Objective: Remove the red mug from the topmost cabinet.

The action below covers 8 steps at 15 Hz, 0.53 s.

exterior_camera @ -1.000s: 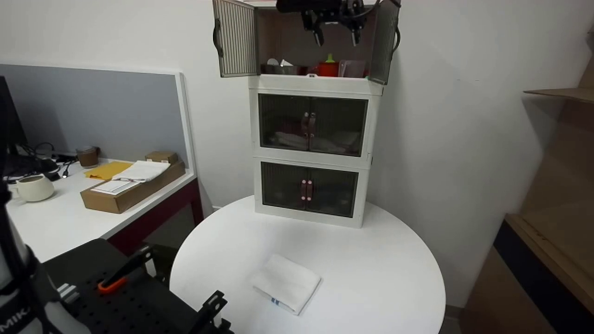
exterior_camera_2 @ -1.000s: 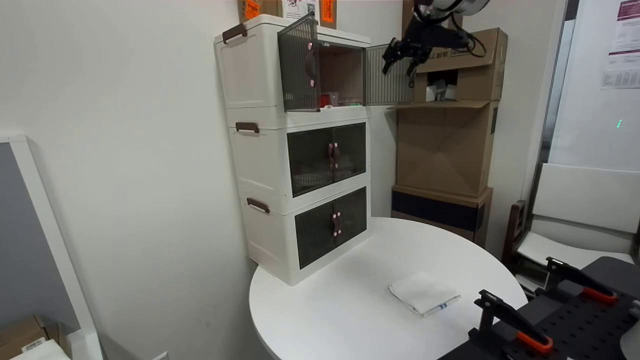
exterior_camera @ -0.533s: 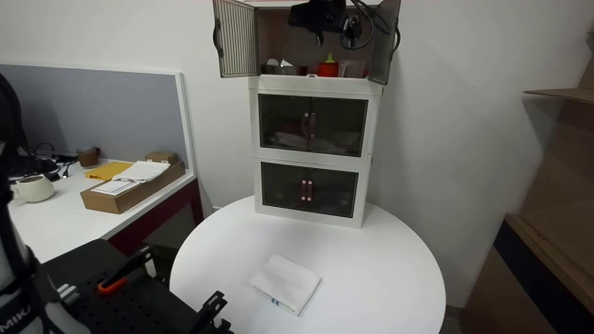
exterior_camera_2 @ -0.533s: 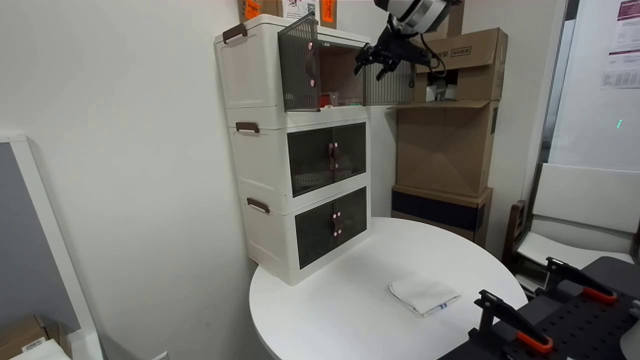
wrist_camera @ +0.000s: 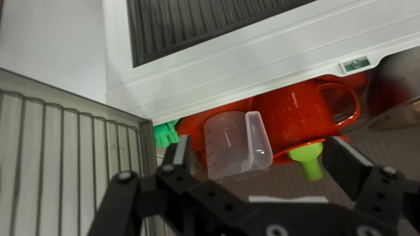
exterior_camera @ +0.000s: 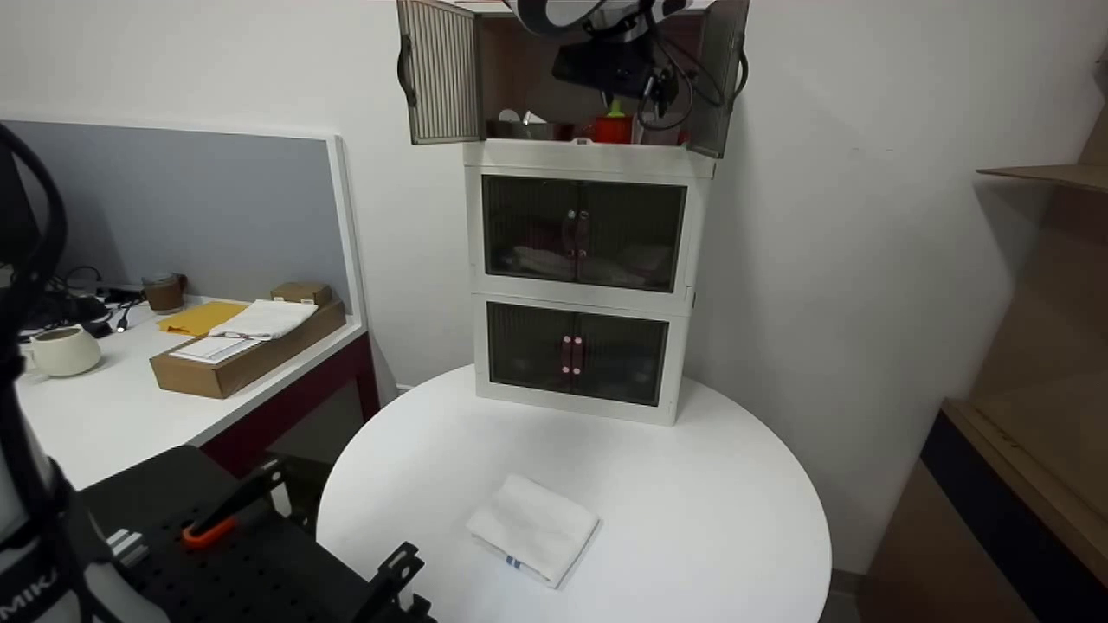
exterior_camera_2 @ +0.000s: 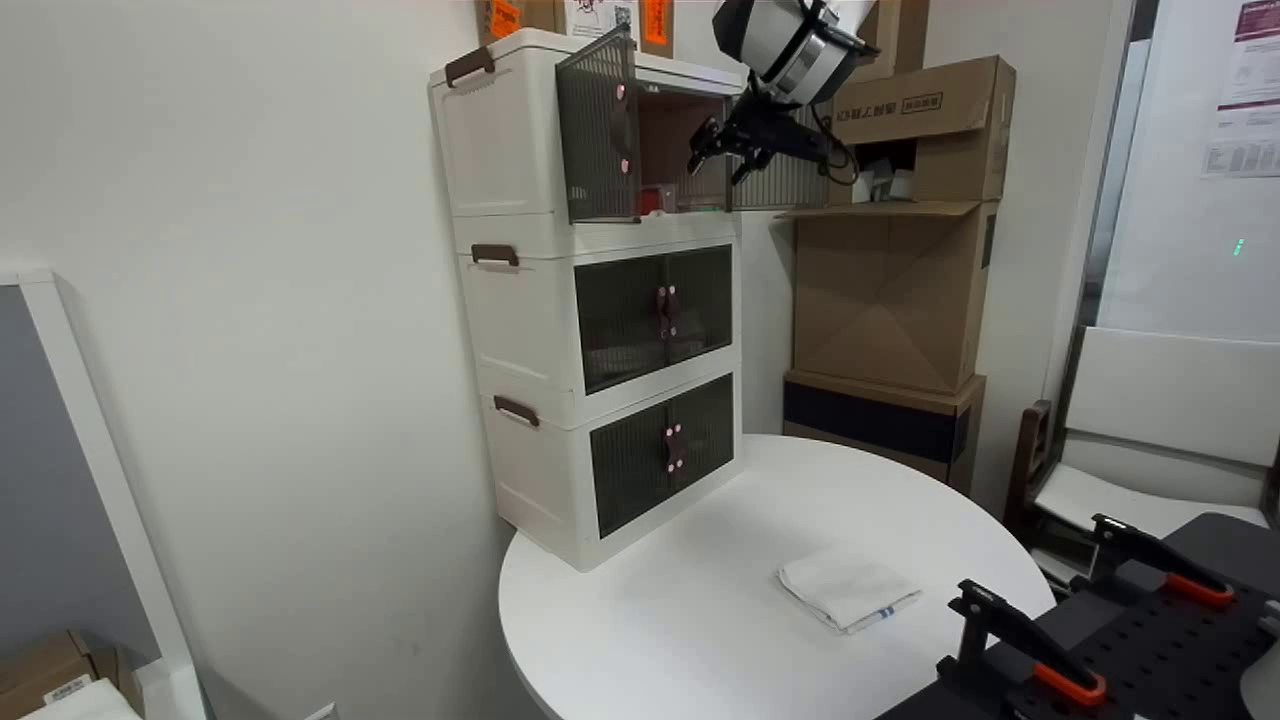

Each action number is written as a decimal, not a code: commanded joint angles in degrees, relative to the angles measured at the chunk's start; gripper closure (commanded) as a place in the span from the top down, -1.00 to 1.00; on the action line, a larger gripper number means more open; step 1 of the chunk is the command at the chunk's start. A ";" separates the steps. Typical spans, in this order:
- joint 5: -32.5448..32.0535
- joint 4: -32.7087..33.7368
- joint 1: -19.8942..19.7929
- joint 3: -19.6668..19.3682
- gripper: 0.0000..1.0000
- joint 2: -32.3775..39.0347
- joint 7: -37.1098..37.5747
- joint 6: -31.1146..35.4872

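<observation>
The claw (wrist_camera: 261, 149) hangs at the front of the topmost cabinet (exterior_camera_2: 500, 145), its 2 jaws spread wide apart. That cabinet's 2 smoky ribbed door panels (exterior_camera: 443, 73) are swung outward. The red mug (wrist_camera: 292, 114) sits inside, near the cabinet's front edge, with its handle toward the middle of the opening. A lime-green piece (wrist_camera: 309, 162) pokes up at the mug's mouth. Just beside the mug is a clear measuring cup (wrist_camera: 226, 144); the wrist view also shows a bright green object (wrist_camera: 165, 133) close to the cabinet's corner, too covered to name. Underneath, the middle compartment (exterior_camera: 528, 221) and the lowest compartment (exterior_camera: 528, 355) have closed dark doors. A folded white towel (exterior_camera: 534, 529) with blue stripes lies on the round white counter (exterior_camera: 692, 502).
</observation>
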 commanded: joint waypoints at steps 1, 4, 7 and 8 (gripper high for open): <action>0.60 4.56 0.35 0.13 1.00 4.22 1.97 2.42; -0.13 6.15 0.88 -0.07 1.00 5.92 3.28 3.18; -0.90 6.78 1.79 -0.27 1.00 6.31 4.84 2.41; -0.72 6.86 1.96 0.12 1.00 6.25 4.48 2.40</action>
